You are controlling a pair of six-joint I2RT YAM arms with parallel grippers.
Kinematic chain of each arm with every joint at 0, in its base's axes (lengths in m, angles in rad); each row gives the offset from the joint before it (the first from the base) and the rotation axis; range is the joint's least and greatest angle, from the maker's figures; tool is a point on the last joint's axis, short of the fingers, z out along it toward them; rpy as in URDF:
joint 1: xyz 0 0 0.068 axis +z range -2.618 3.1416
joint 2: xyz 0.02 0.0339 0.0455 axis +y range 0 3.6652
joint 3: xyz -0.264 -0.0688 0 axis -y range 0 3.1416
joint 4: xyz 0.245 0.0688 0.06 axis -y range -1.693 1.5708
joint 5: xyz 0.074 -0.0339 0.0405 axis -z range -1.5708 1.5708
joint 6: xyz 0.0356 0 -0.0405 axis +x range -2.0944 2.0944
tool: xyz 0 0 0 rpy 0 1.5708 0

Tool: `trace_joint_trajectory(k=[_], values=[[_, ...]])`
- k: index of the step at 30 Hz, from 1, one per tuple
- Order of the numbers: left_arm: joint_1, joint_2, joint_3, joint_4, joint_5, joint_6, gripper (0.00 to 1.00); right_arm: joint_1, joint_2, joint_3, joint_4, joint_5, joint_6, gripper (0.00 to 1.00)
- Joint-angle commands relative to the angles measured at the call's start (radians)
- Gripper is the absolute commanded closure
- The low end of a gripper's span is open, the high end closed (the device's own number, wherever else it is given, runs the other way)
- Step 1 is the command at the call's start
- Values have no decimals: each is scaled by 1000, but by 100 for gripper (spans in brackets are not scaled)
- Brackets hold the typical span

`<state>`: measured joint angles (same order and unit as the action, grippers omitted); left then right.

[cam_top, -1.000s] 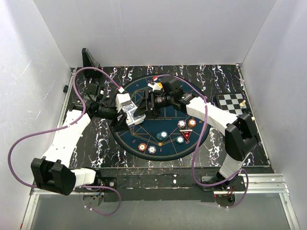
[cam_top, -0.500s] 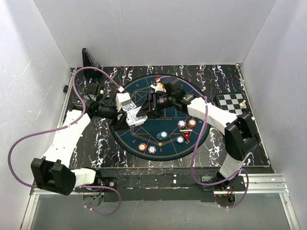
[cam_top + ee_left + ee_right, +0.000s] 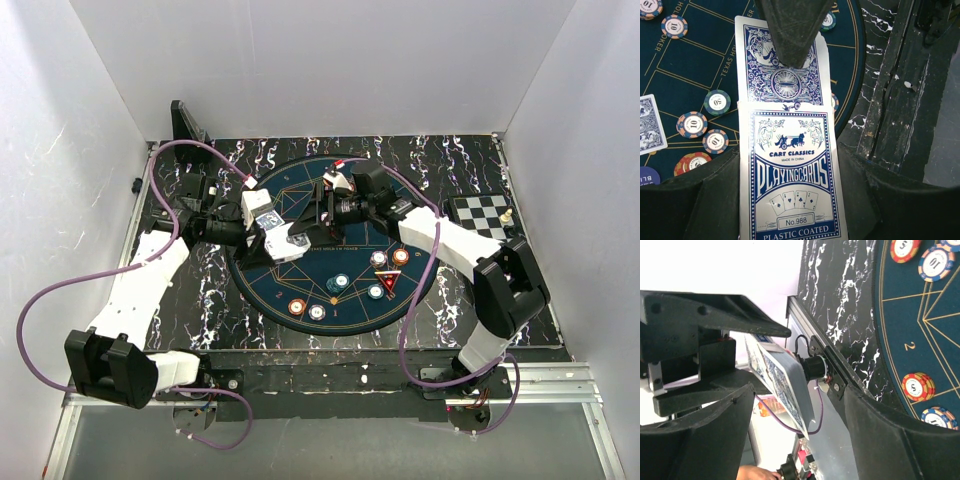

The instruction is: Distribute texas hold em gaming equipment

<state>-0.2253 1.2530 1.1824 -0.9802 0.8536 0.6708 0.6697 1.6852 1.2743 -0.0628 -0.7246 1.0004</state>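
Observation:
My left gripper (image 3: 277,236) (image 3: 790,167) is shut on a blue-white playing-card box (image 3: 791,180), held above the round blue poker mat (image 3: 300,275). A card (image 3: 783,77) with a patterned back sticks out of the box's far end. My right gripper (image 3: 318,212) (image 3: 800,396) is open and straddles that end of the deck (image 3: 784,377); one of its fingers (image 3: 791,30) lies over the card. Striped poker chips (image 3: 399,256) (image 3: 692,124) (image 3: 916,385) and a red-black triangular marker (image 3: 386,283) lie on the mat. Another card (image 3: 650,125) lies face down on the mat at the left.
A black-white chessboard (image 3: 482,215) sits at the right edge of the marbled table (image 3: 200,300). A black upright stand (image 3: 186,122) is at the back left corner. White walls close in three sides, and purple cables loop around both arms.
The right gripper has shifted a little to the right and the left has hardly moved, with the card box between them. The right jaws have widened.

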Motion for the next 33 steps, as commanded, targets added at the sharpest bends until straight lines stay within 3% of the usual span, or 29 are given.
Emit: trace_joint_trajectory(k=[1,4,8,12,17,23,25,30,33], values=[[4,-44,-21,87,67,-68,82,-2,-41,-59,269,-84,134,19],[3,-44,-27,120,74,-108,82,4,-32,-82,368,-101,205,19],[3,-44,-21,143,71,-138,82,31,-12,-69,373,-102,221,26],[3,-41,-1,143,61,-137,80,57,11,-55,402,-107,253,39],[3,-44,13,132,41,-123,71,64,19,-58,446,-113,299,54],[3,-40,16,108,45,-96,40,64,10,-53,422,-102,297,75],[4,-37,19,86,35,-62,34,65,5,-49,408,-99,290,78],[3,-47,19,60,1,18,7,65,1,-35,348,-87,262,81],[3,-50,26,54,-7,44,5,64,4,-33,337,-87,257,81]])
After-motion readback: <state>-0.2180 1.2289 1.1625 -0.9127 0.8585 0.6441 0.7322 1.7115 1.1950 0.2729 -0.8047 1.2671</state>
